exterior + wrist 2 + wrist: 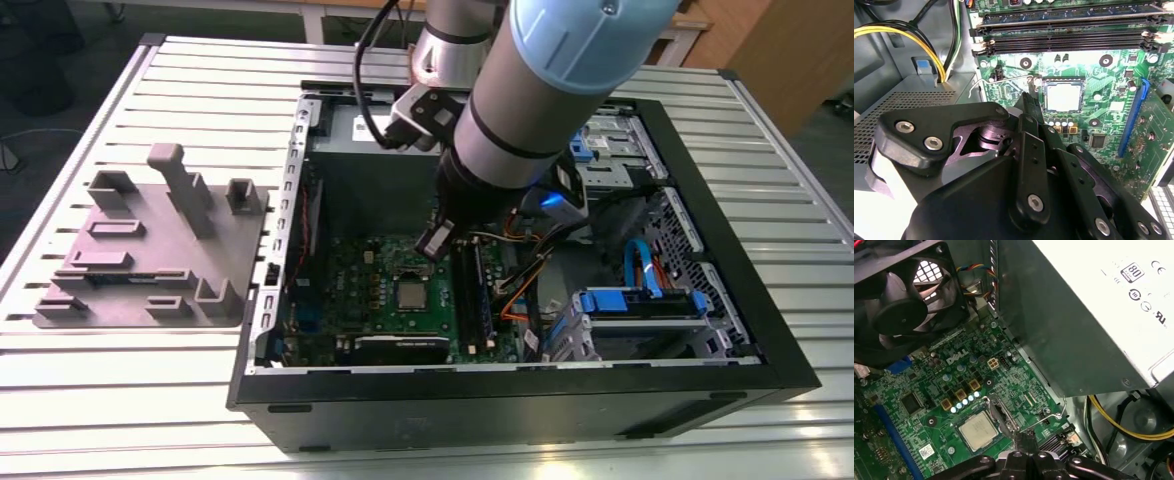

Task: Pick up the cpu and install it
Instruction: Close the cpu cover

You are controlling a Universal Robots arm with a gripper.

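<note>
Sitting in the socket of the green motherboard, the cpu lay just beside the gripper, its jaws pressed together on nothing. The white label on the power supply carried print, partly cut off.

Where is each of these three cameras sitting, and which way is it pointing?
Exterior view: off the arm, high up, looking down into the open computer case; the arm and gripper show.
First wrist view: on the arm, facing the motherboard and cpu; the gripper shows.
Second wrist view: on the arm, facing the same board; the gripper looms close.
Shared: all see the cpu on the board.
</note>
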